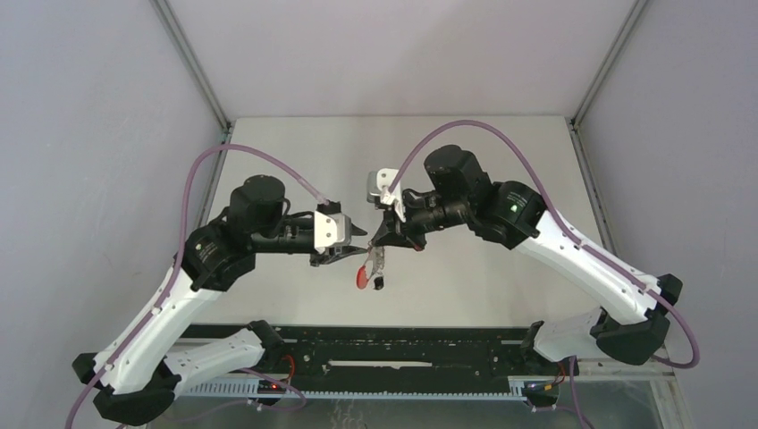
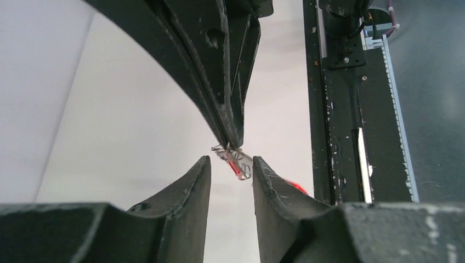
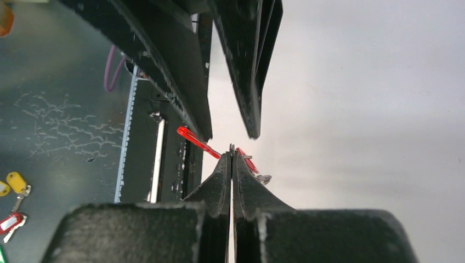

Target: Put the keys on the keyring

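keyring (image 2: 239,166): held up off the table (image 1: 483,152), mid-air between your two grippers, front-middle of the workspace. Left wrist view shows its small metal loops bunched right at the right gripper's tips.
right gripper (image 3: 232,156): fingers pressed together, pinching the keyring at the loop end. A thin sliver of metal shows between the tips.
left gripper (image 1: 350,254): spread, one finger on each side of the loops and just beside them. You can't tell whether either finger touches.
red-tag key (image 1: 361,274): hangs under the pinch point, tag lowest.
black-head key (image 1: 379,283): hangs just beside the red tag, on its right in the top view.
threading: too small for you to tell whether either key sits on the ring.
red strip (image 3: 197,141): pokes out left of the pinched tips in the right wrist view. It could be the tag or the ring's red arc; can't tell which.
arms: both reach inward, grippers tip to tip.
rail (image 1: 402,344): black, runs along the near edge between the two bases.
lower surface (image 3: 60,131): grey, beyond the rail in the right wrist view. Loose tagged keys lie on it, including a yellow tag (image 3: 16,182) and a spare red tag (image 3: 11,222).
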